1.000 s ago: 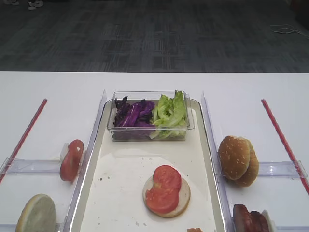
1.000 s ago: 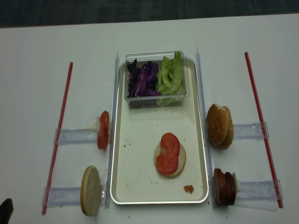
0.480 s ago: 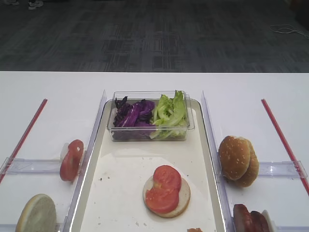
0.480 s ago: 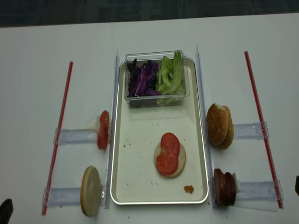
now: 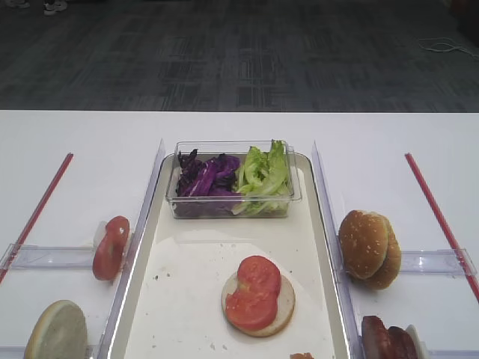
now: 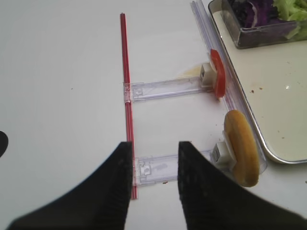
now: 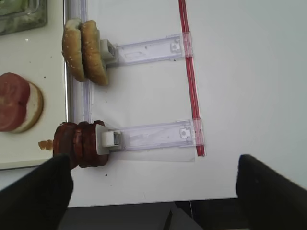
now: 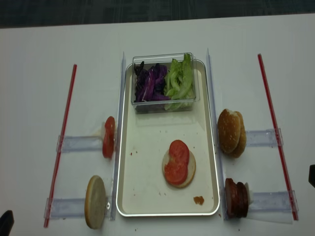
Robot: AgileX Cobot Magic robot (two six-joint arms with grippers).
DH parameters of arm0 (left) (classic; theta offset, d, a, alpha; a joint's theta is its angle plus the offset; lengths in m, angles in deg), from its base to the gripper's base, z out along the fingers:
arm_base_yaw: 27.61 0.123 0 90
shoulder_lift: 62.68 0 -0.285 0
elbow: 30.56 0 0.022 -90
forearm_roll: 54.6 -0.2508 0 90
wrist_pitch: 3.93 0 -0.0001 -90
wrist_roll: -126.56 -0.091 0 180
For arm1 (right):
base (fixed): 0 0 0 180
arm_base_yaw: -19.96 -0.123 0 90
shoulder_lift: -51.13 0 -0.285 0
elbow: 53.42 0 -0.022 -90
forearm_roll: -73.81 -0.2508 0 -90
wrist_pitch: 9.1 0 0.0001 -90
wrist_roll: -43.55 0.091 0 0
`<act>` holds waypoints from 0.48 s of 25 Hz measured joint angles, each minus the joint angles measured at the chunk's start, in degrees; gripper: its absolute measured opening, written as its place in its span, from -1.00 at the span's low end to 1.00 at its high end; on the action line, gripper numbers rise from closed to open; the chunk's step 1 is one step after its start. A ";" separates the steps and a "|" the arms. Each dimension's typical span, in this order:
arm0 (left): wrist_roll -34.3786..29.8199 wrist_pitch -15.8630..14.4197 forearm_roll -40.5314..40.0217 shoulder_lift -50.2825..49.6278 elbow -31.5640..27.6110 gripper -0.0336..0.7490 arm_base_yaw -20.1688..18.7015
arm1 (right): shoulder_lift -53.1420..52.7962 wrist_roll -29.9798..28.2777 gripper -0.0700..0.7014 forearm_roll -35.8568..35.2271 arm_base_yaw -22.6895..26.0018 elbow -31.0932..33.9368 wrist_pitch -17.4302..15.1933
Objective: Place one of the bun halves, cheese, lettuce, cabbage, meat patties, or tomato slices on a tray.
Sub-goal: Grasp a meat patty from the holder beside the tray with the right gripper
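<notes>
The cream tray (image 8: 147, 189) carries a pale bun half (image 8: 187, 169) topped by two tomato slices (image 8: 177, 162). At its far end a clear tub holds cabbage (image 8: 150, 83) and lettuce (image 8: 179, 78). Seeded bun halves (image 7: 84, 50) and meat patties (image 7: 79, 143) stand on edge in holders to the right. A tomato slice (image 6: 218, 72) and a pale bun half (image 6: 242, 148) stand on the left. No cheese is in view. My right gripper (image 7: 153, 191) hangs wide open and empty near the table's front edge, beside the patties. My left gripper (image 6: 154, 165) is slightly open over the front left holder, holding nothing.
Red strips (image 8: 66, 142) (image 8: 275, 132) run along both outer sides. Clear holder rails (image 7: 148, 136) (image 6: 168, 88) stick out from the tray's long edges. An orange crumb (image 8: 198, 199) lies in the tray's near right corner. The table's front edge (image 7: 144, 201) lies just under the right gripper.
A dark tip of the right gripper has come into the overhead view at the right edge and crept farther up it. The food and the left gripper have not moved.
</notes>
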 joint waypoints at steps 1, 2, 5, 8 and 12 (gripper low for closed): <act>0.00 0.00 0.00 0.00 0.00 -0.34 0.00 | 1.08 -0.01 0.96 0.00 -0.01 0.00 0.00; 0.00 0.00 0.00 0.00 0.00 -0.34 0.00 | 2.28 0.12 0.96 -0.04 -0.08 -0.05 0.00; 0.00 0.00 0.00 0.00 0.00 -0.34 0.00 | 6.00 0.12 0.96 -0.95 -0.13 -0.13 0.11; 0.00 0.00 0.00 0.00 0.00 -0.34 0.00 | 9.58 0.16 0.96 -1.97 -0.13 -0.13 0.24; 0.00 0.00 0.00 0.00 0.00 -0.34 0.00 | 13.00 0.16 0.96 -2.58 -0.22 -0.13 0.58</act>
